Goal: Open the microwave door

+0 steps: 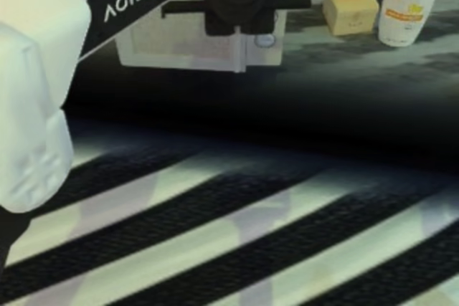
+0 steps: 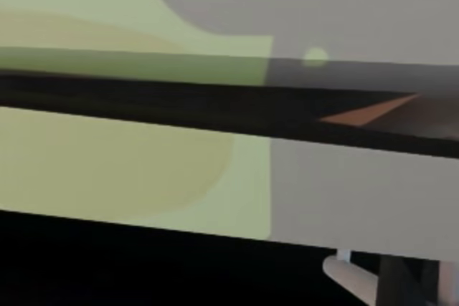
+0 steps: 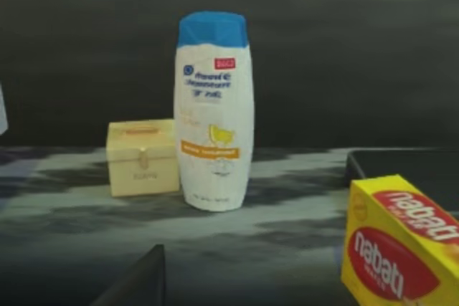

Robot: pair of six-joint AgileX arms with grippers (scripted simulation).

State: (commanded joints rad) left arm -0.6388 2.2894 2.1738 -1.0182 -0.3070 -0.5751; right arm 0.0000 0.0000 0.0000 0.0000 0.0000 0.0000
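Observation:
The off-white microwave stands at the table's far side, left of centre, with a round silver knob on its right panel. The microwave door lies flat against the front, its thin white handle bar at its right edge. My left gripper hangs right over the handle, hiding the top of the oven. In the left wrist view flat pale green and grey surfaces fill most of the picture and the handle bar shows at one corner, partly behind dark gripper parts. My right gripper is out of the top view, open and holding nothing.
A small tan cube box and a white shampoo bottle with a blue cap stand right of the microwave. A yellow snack box sits close to my right gripper. The left arm's white forearm spans the left side.

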